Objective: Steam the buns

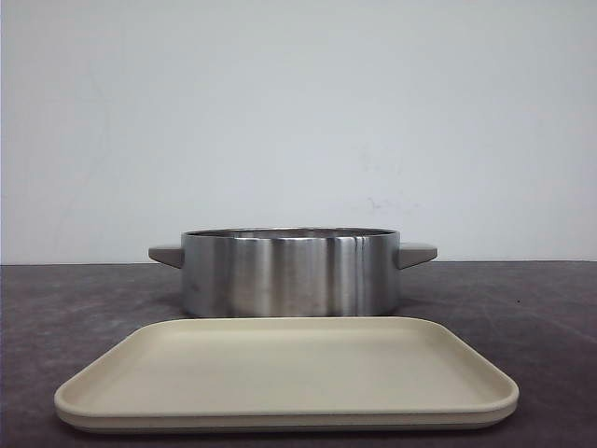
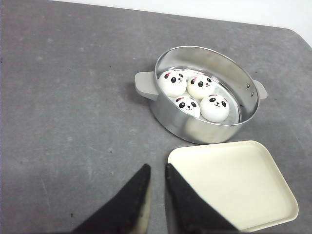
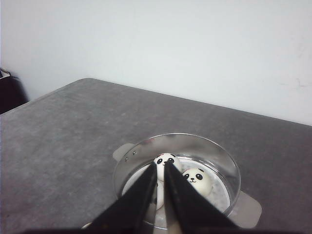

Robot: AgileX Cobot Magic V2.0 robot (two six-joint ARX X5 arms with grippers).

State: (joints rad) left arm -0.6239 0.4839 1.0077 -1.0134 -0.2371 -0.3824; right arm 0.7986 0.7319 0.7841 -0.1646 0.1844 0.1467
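Several white panda-faced buns (image 2: 200, 87) lie close together inside a round steel pot (image 2: 195, 129) with grey handles. In the front view the pot (image 1: 289, 275) stands mid-table and its wall hides the buns. My left gripper (image 2: 157, 168) hovers over bare table in front of the pot, beside the tray's corner, its fingers nearly together with nothing between them. My right gripper (image 3: 160, 165) hangs high up, short of the pot (image 3: 224, 161), shut and empty, with two buns (image 3: 197, 180) showing past its tips. Neither gripper shows in the front view.
A flat cream tray (image 1: 280, 373) lies on the dark grey table just in front of the pot, and its surface (image 2: 234, 180) is bare. A white wall stands behind the table. The table's far edge runs well behind the pot.
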